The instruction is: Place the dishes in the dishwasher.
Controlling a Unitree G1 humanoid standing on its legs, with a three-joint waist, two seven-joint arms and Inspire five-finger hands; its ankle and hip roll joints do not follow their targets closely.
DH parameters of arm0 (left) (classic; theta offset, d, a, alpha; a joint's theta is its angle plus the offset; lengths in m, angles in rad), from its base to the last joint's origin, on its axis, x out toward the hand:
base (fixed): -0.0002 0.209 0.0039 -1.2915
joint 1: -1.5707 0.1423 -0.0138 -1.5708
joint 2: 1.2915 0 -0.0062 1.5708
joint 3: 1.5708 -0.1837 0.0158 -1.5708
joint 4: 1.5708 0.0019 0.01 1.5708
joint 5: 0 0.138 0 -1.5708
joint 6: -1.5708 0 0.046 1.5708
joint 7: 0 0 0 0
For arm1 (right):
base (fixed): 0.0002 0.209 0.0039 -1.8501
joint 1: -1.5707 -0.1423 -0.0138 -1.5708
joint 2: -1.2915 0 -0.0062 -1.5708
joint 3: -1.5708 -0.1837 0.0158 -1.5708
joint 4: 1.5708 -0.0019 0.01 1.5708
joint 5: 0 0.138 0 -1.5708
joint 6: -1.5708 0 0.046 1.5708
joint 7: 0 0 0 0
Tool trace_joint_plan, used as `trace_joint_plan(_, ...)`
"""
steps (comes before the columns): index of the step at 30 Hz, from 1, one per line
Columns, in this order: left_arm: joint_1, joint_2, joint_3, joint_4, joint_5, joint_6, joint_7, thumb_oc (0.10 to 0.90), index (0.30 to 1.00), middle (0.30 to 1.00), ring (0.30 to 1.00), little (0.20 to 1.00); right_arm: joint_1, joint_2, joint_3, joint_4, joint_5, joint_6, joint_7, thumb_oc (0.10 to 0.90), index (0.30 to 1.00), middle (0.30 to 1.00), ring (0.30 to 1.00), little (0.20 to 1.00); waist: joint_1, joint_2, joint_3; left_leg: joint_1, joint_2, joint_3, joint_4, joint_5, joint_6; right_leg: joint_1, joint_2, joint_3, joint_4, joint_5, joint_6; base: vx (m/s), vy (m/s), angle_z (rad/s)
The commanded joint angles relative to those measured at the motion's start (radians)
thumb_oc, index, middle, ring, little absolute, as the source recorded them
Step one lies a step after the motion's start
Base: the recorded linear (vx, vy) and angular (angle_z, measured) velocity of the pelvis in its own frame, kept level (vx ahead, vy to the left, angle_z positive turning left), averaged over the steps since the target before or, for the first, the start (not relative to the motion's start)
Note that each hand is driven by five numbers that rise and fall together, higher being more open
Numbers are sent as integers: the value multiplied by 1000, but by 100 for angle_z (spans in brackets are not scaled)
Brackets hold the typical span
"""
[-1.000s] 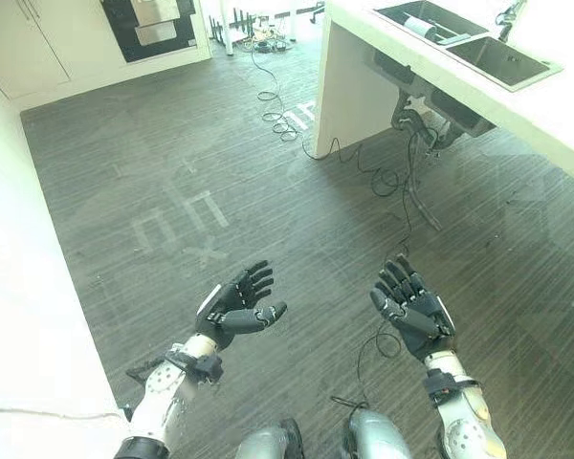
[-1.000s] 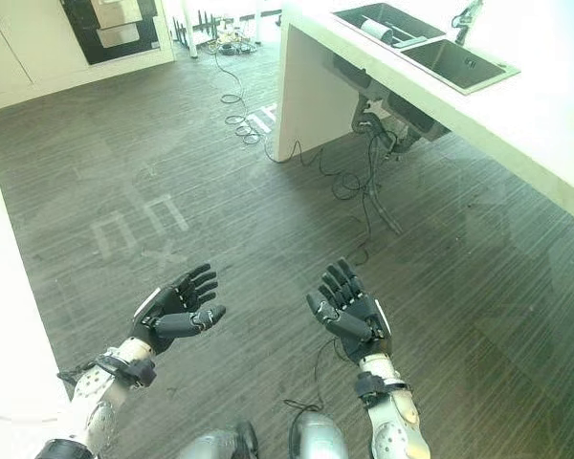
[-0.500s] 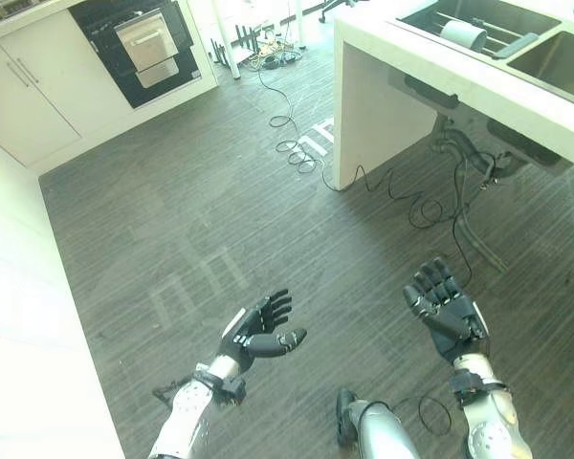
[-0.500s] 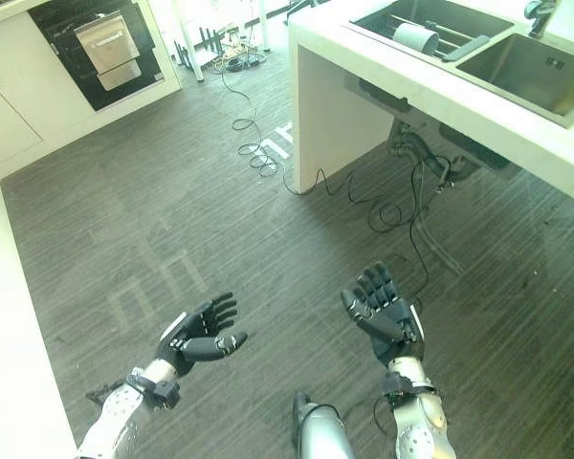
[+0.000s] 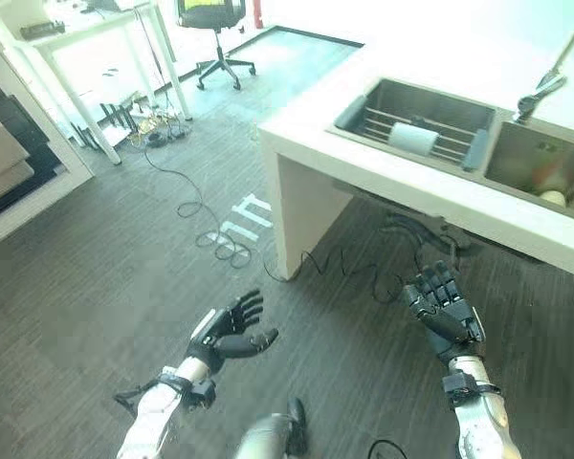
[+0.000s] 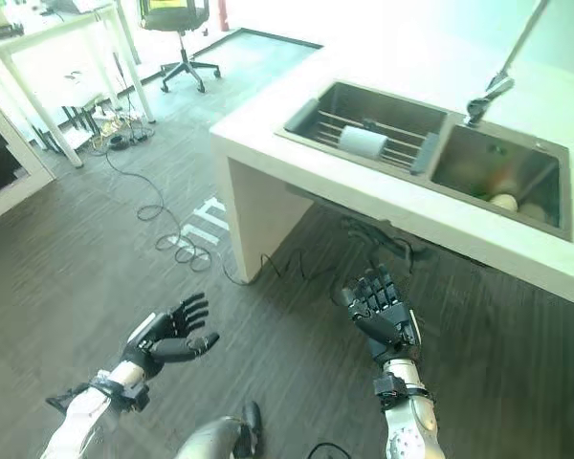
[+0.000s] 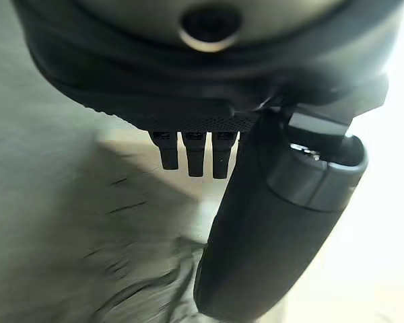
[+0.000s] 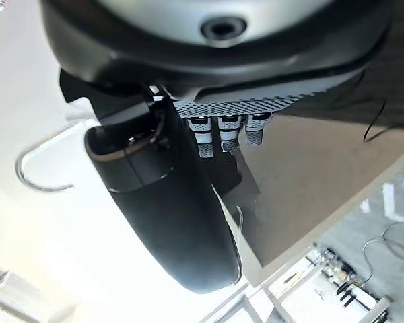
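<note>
At far left, a white desk (image 5: 96, 24) stands against the bright far wall, with an office chair (image 5: 210, 19) just right of it on a paler floor. Loose cable (image 5: 210, 239) coils across the dark plank floor (image 5: 77, 277) between desk and counter.

Near, left of centre: left hand (image 5: 225, 330), palm toward the right hand, fingers spread and relaxed, thumb out to the side, nothing in it. It hangs over bare floor, well apart from the counter. Left wrist view agrees: fingers straight, thumb free.

Centre to right: white counter (image 5: 306, 143) with a double sink. Left basin (image 5: 416, 120) has a metal rack across it, and a pale cylindrical item (image 5: 408, 140) lies on its side on the rack; exact kind not readable. Right basin (image 6: 497, 172) holds pale rounded dishes (image 6: 504, 202) at its near right corner; number not readable. Faucet (image 6: 488, 91) rises behind the divider between the basins.

Near, right: right hand (image 5: 447, 311), fingers straight and fanned upward, palm toward the left hand, empty. It sits below the counter's near edge, not touching it, well apart from the dishes in the sink.
</note>
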Motion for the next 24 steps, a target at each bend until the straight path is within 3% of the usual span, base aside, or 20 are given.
trace_joint_plan(1, 5, 33, -25, -123, 10, -89, -1, 800, 900, 900, 900, 900, -91, -127, -8, -22, -67, -13, 73, 800, 900, 900, 900, 900, -18, 96, 19, 143, 102, -122, -184, -12, -105, 4, 139, -163, -642, -47, -54, 406, -111, -116)
trace_joint_plan(3, 6, 40, -21, -117, 25, -107, -25, 800, 900, 900, 900, 900, -58, -141, -25, 9, -63, -43, 102, 800, 900, 900, 900, 900, -55, 78, 31, 185, 101, -144, -184, -42, -117, 32, 183, -148, -953, -63, -76, 275, -289, -37)
trace_joint_plan(4, 2, 39, -28, -112, 31, -110, -12, 800, 900, 900, 900, 900, -55, -146, -28, 18, -66, -48, 110, 800, 900, 900, 900, 900, -58, 73, 30, 185, 106, -140, -184, -43, -123, 54, 189, -150, -1003, -66, -80, 204, -265, 65)
trace_joint_plan(5, -7, 39, -36, -100, 31, -111, -2, 800, 900, 900, 900, 900, -57, -149, -25, 37, -56, -57, 121, 800, 900, 900, 900, 900, -61, 69, 26, 187, 106, -136, -184, -45, -125, 53, 185, -145, -1003, -59, -74, 110, -193, 59)
trace_joint_plan(6, -18, 36, -53, -77, 16, -120, 2, 800, 900, 900, 900, 900, -69, -152, -22, 56, -44, -49, 138, 800, 900, 900, 900, 900, -59, 55, 14, 184, 105, -119, -184, -45, -138, 55, 180, -137, -1003, -102, -82, 72, -144, 28)
trace_joint_plan(9, -6, 27, -56, -98, 40, -107, -15, 800, 900, 900, 900, 900, -83, -158, -13, 68, -66, -16, 153, 800, 900, 900, 900, 900, -38, 46, -6, 154, 109, -98, -184, -37, -146, 75, 173, -129, -1003, -141, -88, 34, -83, 3)
trace_joint_plan(16, 3, 14, -55, -75, 40, -91, -5, 800, 900, 900, 900, 900, -79, -153, 17, 121, -107, 10, 148, 800, 900, 900, 900, 900, -28, 41, -38, 119, 134, -61, -184, -38, -166, 54, 157, -127, -1003, -163, -84, 9, -28, -38)
trace_joint_plan(24, 21, 2, -68, 89, 94, -36, 34, 800, 900, 900, 900, 900, -85, -162, 6, 295, -132, 27, 83, 800, 900, 900, 900, 900, -23, 39, -48, 126, 156, -17, -184, -54, -167, 58, 142, -142, -1003, -164, -74, 6, 22, -6)
